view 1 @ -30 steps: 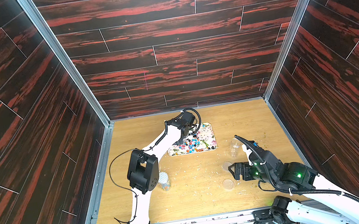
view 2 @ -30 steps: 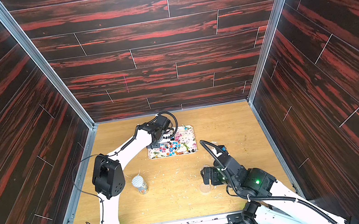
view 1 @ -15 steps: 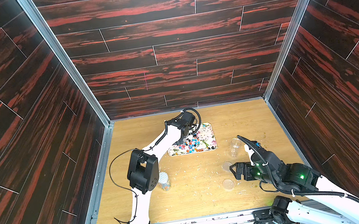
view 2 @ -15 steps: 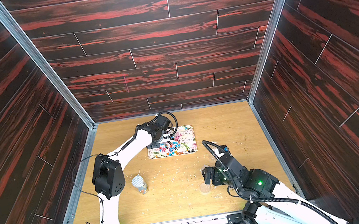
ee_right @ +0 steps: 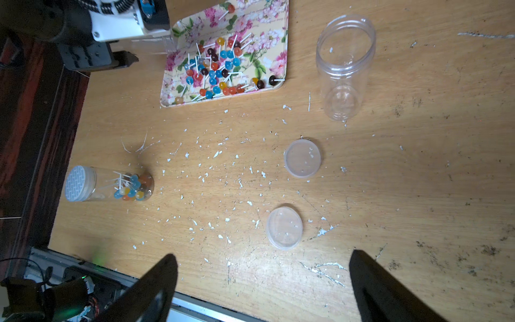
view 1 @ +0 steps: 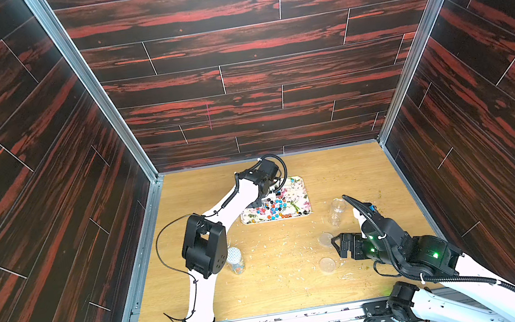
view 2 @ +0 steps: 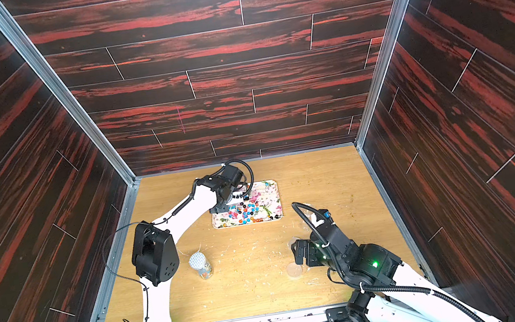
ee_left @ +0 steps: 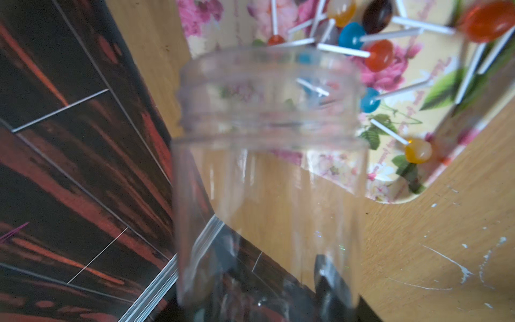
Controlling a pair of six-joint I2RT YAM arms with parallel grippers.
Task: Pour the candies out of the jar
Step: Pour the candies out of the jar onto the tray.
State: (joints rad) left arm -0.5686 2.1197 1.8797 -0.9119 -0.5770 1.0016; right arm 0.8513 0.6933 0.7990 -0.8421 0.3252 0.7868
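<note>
My left gripper (ee_left: 264,292) is shut on a clear lidless jar (ee_left: 267,172), tipped mouth-down over the far left corner of the floral tray (ee_left: 434,92). Nothing shows inside the jar. In both top views the jar (view 1: 276,186) (view 2: 241,192) pokes out from under the left wrist. The candies (view 1: 275,206) (view 2: 246,212) (ee_right: 214,69), round balls on thin white sticks, lie scattered on the tray (view 1: 297,185), mostly in its near half. My right gripper (ee_right: 263,256) (view 1: 339,246) hangs open and holds nothing above the table's near right part.
A lidded jar with candies (view 1: 235,258) (ee_right: 108,184) stands near the left arm's elbow. An open clear jar with nothing in it (view 1: 338,212) (ee_right: 344,69) stands right of the tray. Two clear lids (ee_right: 302,158) (ee_right: 284,227) lie by my right gripper. White flecks litter the wood.
The right arm's elbow has edged slightly to the right. The left arm and the tipped jar hold their place.
</note>
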